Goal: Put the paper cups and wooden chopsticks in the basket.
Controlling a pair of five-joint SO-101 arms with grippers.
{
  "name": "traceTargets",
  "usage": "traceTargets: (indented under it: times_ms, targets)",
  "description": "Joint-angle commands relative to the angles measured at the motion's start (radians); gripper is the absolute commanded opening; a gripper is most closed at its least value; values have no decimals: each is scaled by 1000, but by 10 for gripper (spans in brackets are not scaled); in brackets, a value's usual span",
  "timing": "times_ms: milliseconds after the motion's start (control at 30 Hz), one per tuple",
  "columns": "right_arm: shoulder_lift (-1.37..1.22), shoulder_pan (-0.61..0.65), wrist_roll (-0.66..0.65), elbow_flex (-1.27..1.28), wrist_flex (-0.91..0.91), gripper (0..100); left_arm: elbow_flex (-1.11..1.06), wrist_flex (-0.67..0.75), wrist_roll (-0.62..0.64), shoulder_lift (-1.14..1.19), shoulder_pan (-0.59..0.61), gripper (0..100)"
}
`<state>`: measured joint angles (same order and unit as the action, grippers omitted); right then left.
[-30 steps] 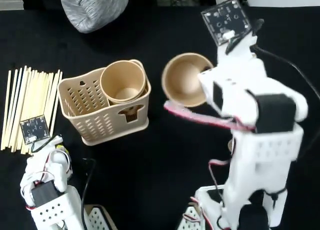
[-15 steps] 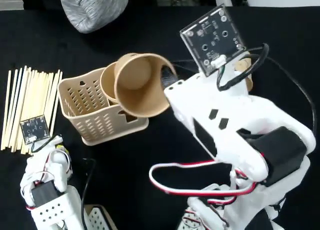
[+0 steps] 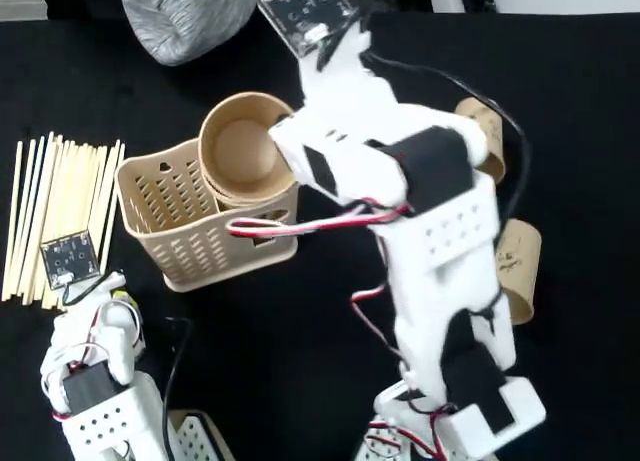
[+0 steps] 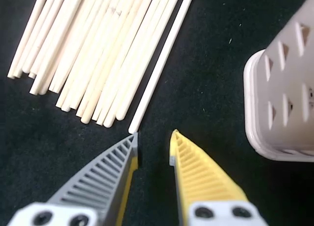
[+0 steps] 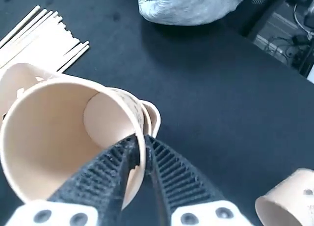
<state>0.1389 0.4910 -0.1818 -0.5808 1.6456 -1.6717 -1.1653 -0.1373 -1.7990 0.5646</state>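
High view first, and the right arm is stretched out over the basket (image 3: 190,236) with a paper cup (image 3: 240,146) held mouth-up, right on top of the cup already standing inside; whether it is fully seated, I cannot tell from here. On the right wrist view the right gripper (image 5: 142,155) is pinched on that cup's rim, one finger inside the wall and one outside, and the basket cup (image 5: 151,114) peeks out just behind it. So the tally, as I judge it: one cup home, a second all but delivered and not yet let go. Plenty is left. The first loose cup (image 3: 487,131) lies on its side on the black table beyond the arm, the second loose cup (image 3: 517,266) lies nearer the arm's base, and the wooden chopsticks (image 3: 60,201) are all spread in a row left of the basket, none of them in it. The left gripper (image 4: 154,137) sits low beside the chopstick ends on the left wrist view, jaws a little apart with nothing between them. Compared with a second ago, the held cup has swung across from the open table right of the basket, passed over the basket's right edge, and now sits above the nested one, while the left arm has not budged.
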Motion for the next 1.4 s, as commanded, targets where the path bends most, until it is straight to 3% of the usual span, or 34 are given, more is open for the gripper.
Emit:
traceTargets:
  times_ms: [0,133,267,333,533,667,900,1100,1367]
  targets:
    - [-33,14,-18,-25,-9,11,-2,20,-6,-5,-7,116]
    - [-38,14,-20,-19,-6,38,-2,20,-6,-5,-7,116]
    - [-31,15,2,-27,-14,203,-2,20,-6,-5,-7,116]
    - [-31,23,-9,-48,-14,235,-2,20,-6,-5,-7,116]
    - [-31,58,-14,-114,-12,190,-2,20,-6,-5,-7,116]
    - [-31,75,-14,-133,-5,11,-2,20,-6,-5,-7,116]
    - [-13,77,-49,-93,66,11,-2,20,-6,-5,-7,117]
    - [136,137,-110,185,-52,11,-2,20,-6,-5,-7,117]
    - [509,141,-137,848,-519,11,-2,20,-6,-5,-7,117]
